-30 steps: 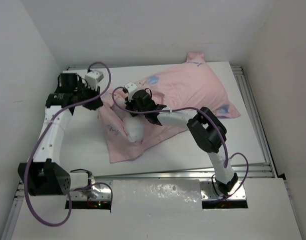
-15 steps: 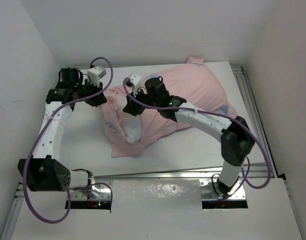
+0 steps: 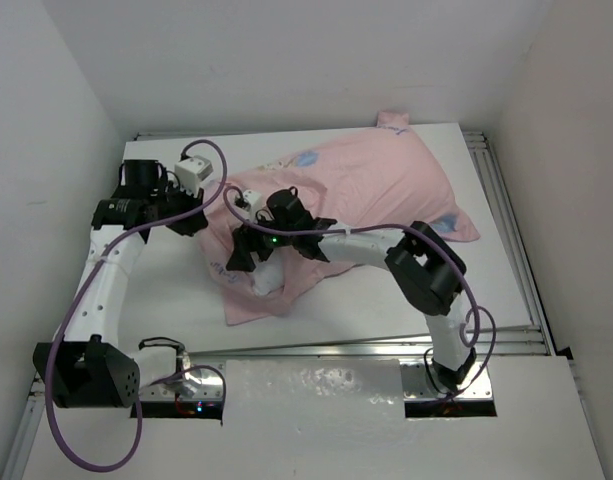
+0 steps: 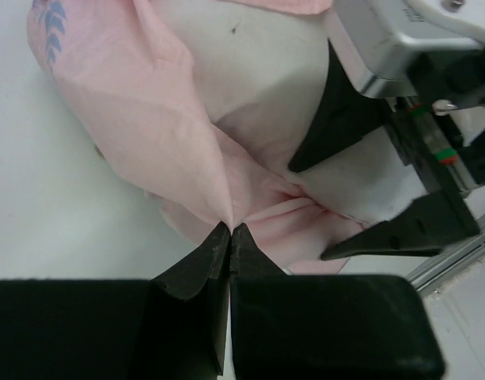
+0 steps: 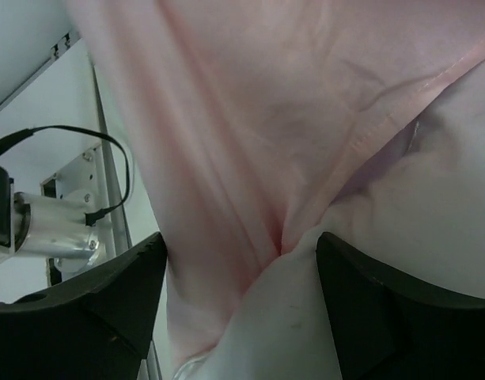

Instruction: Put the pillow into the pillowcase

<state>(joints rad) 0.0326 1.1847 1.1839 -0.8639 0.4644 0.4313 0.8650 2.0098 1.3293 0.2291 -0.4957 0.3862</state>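
The pillowcase (image 3: 376, 185) lies pale pink across the table, bulging with the pillow inside it. The pillow's white end (image 3: 266, 278) shows at the case's open near-left mouth. My left gripper (image 3: 198, 218) is shut on a pinched fold of the pillowcase's rim (image 4: 147, 111), jaws together at the fabric (image 4: 229, 228). My right gripper (image 3: 274, 250) hangs open over that mouth. In the right wrist view its fingers (image 5: 107, 309) straddle the white pillow (image 5: 305, 332) and the pink pillowcase hem (image 5: 250, 103) without closing on either. Its spread fingers (image 4: 337, 119) also show in the left wrist view, over the pillow (image 4: 258, 55).
White walls enclose the table on the left, back and right. An aluminium rail (image 3: 386, 350) runs along the near edge, by the arm bases. Purple cables (image 3: 86, 290) loop beside the left arm. Bare white tabletop (image 3: 166, 290) lies left of the pillowcase.
My right gripper has gone from shut to open and moved back over the case's mouth. The left gripper has kept its pinch on the rim, shifting only slightly.
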